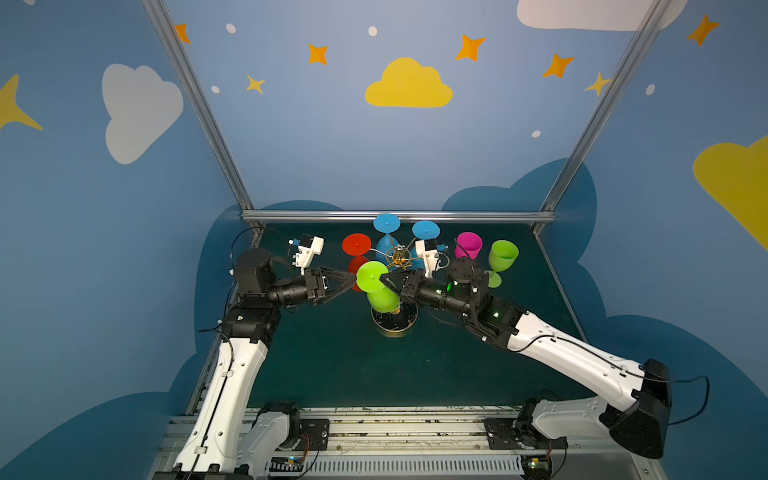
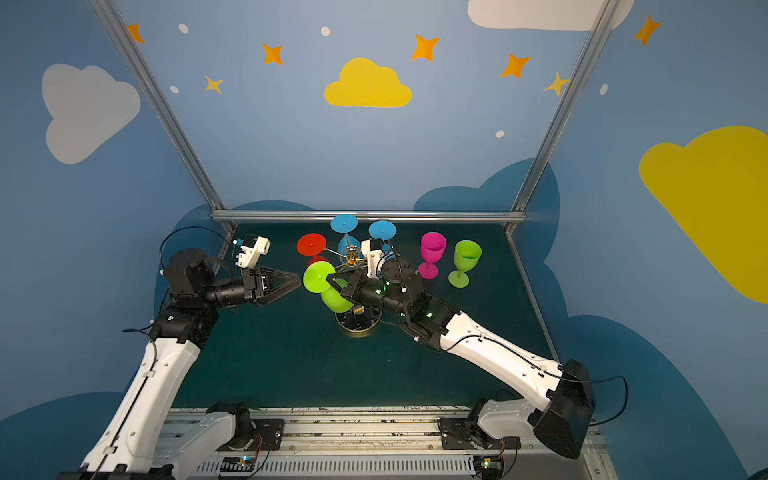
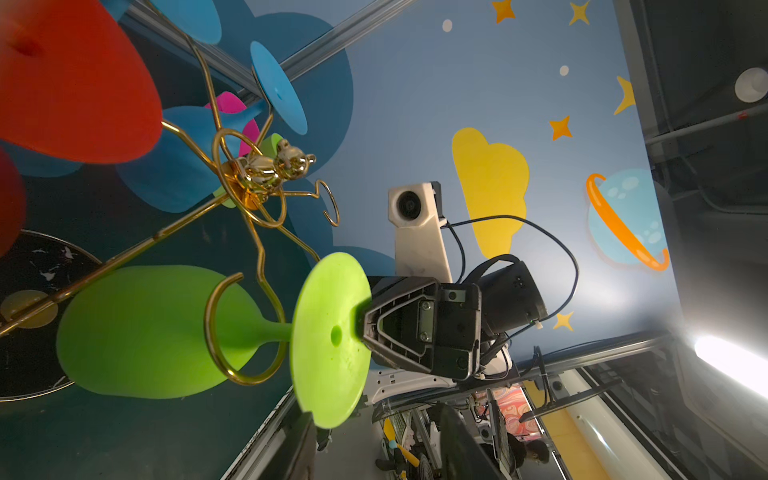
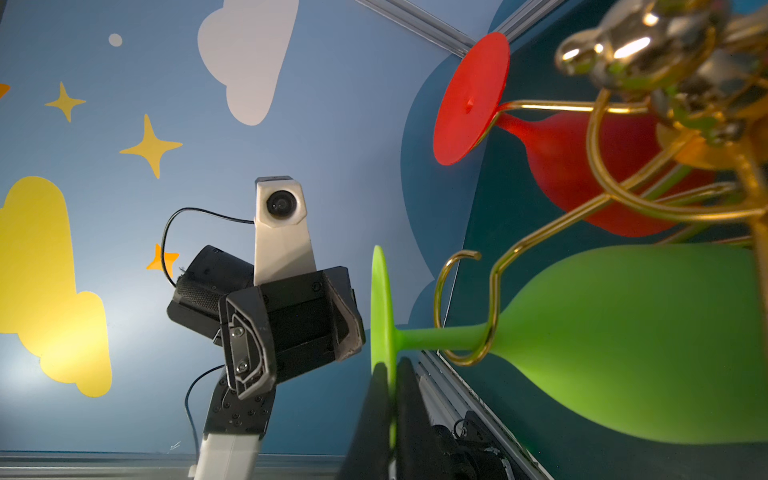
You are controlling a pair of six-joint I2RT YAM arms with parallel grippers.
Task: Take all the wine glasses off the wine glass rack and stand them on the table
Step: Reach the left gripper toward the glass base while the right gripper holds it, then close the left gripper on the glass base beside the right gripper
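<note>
Table (image 1: 332, 365) noted with rack (image 1: 394, 328) at centre. Hung on it bowl-down are a red glass (image 1: 356, 244) at 10 o'clock of the post, blue glasses (image 1: 386, 223) at 12 and 2, and the green wine glass (image 1: 371, 276) at 8 o'clock. A pink glass (image 1: 468, 245) and a second green glass (image 1: 503, 255) stand upright at 3 o'clock, well apart from the rack. Step in hand is judged to be lift-off of the green wine glass: its stem is seen inside the wire loop (image 3: 208, 328), so it is not yet off. The right gripper (image 4: 391, 374) is clamped on the rim of the foot. The left gripper (image 2: 297, 282) is just beside the foot, jaws parted, nothing between them. The next move is judged to need the stem drawn out through the loop's gap without the red glass being knocked. The pinch is shown plainly by the right wrist view alone; in the left wrist view the fingertips are hidden by the foot. The standing glasses are seen whole only in the top right view.
</note>
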